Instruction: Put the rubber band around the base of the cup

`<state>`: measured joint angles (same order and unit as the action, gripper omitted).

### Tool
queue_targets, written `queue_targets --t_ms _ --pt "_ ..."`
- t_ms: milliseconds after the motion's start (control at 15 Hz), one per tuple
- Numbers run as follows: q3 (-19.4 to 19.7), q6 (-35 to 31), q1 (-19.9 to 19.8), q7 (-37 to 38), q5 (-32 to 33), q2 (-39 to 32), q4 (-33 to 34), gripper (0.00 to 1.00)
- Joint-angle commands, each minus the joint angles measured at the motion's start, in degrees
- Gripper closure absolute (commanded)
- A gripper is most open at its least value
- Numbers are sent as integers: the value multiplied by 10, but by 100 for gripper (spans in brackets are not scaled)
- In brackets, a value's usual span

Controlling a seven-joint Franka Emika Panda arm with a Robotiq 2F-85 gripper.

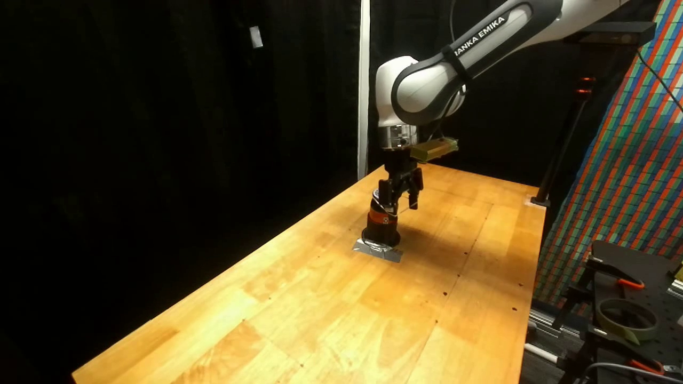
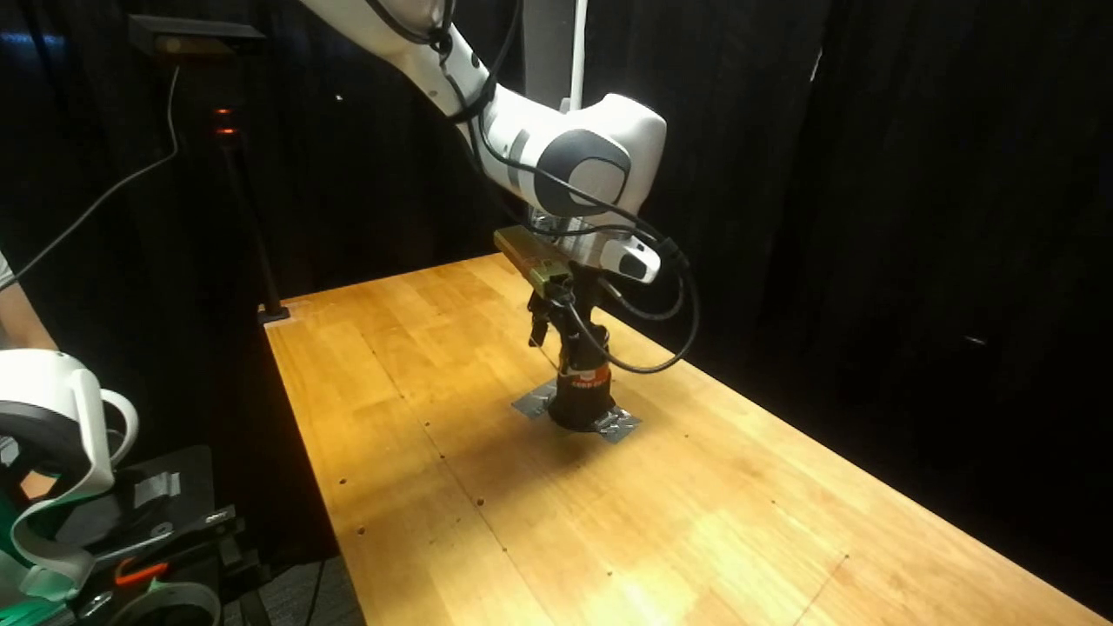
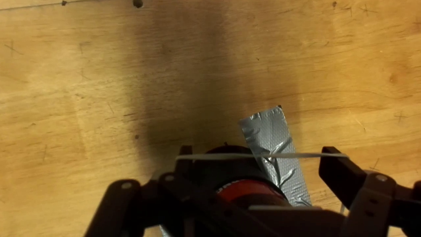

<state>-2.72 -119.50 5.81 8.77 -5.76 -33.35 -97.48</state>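
The cup (image 1: 382,226) stands upright on the table (image 1: 331,314), tape (image 1: 381,253) crossing the edge of its base, presumably so that a tug from the band (image 3: 243,156) cannot drag or tip it. By the cup's upper part, the gripper (image 3: 257,157) has its fingers (image 3: 342,174) spread well apart and the band strung between them, likely to stretch a loop wide enough to pass the cup. Whether that loop already encircles the cup cannot be told; getting it down to the base seems the step left.
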Motion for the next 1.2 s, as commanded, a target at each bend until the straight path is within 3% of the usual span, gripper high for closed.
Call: queue_targets --t_ms 0,133,200,267,400,667,867,1133 --pt "-4 -32 1 -5 -3 6 -27 0" --pt "-4 -52 2 -5 0 13 -39 0" --pt "-4 -60 2 -9 1 18 -48 5" --pt "-5 -67 2 -12 0 27 -61 26" --pt "-9 -83 -1 -24 -4 47 -89 30" --pt "-15 -131 -3 -41 -7 95 -159 62" --pt "-16 -242 3 -34 -4 125 -224 85" --pt "-21 -432 10 -29 0 149 -315 95"
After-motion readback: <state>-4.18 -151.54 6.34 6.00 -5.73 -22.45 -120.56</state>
